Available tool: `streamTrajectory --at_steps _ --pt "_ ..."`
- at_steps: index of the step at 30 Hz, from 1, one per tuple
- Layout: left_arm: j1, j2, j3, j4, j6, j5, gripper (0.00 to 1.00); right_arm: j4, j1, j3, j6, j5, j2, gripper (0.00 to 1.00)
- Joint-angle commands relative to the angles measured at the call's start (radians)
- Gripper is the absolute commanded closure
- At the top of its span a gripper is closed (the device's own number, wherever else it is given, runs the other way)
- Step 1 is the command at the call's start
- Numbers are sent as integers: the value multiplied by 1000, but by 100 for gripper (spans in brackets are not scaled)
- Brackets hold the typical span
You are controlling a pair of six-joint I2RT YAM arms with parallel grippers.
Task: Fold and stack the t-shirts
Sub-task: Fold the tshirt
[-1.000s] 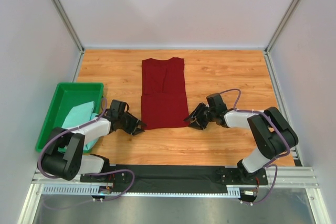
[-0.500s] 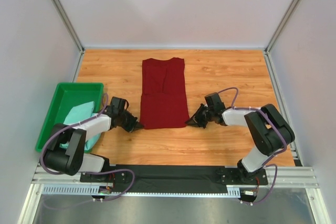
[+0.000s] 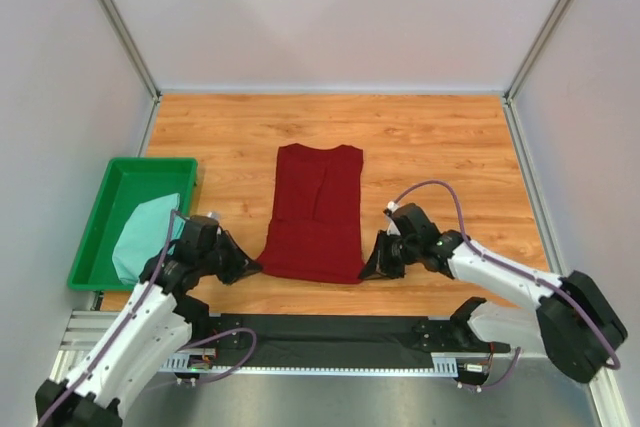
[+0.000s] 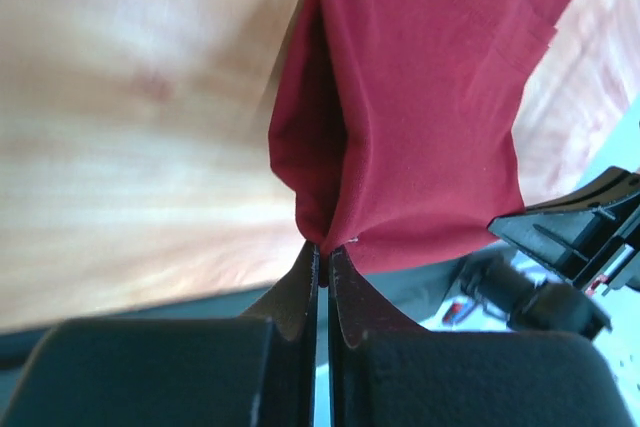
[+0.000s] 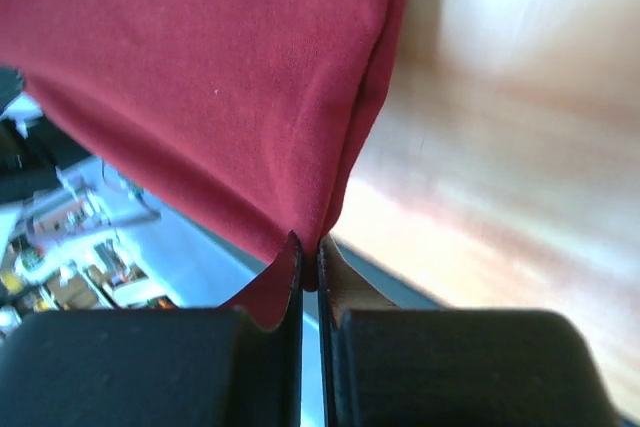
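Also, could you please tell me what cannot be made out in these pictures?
Top view: the left gripper and right gripper cover the maroon t-shirt's near corners.
Top view: the left arm hides part of the mint t-shirt in the green tray; whether it is folded is unclear.
Wrist views: the maroon t-shirt's far end is cut off by the frame edges; the table is blurred.

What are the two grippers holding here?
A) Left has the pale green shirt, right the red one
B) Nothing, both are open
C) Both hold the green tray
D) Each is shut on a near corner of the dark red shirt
D: the left gripper and right gripper each pinch a near corner of the dark red shirt; the pale green shirt lies in the tray.
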Motion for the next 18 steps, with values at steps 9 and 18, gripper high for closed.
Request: streamTrajectory --at_steps 9,18 --pt "-1 -298 14 -417 -49 75 100 -231 121 -82 161 -34 -259 100" --pt "2 261 502 -379 193 -58 100 -489 -93 322 -106 -114 -43 100"
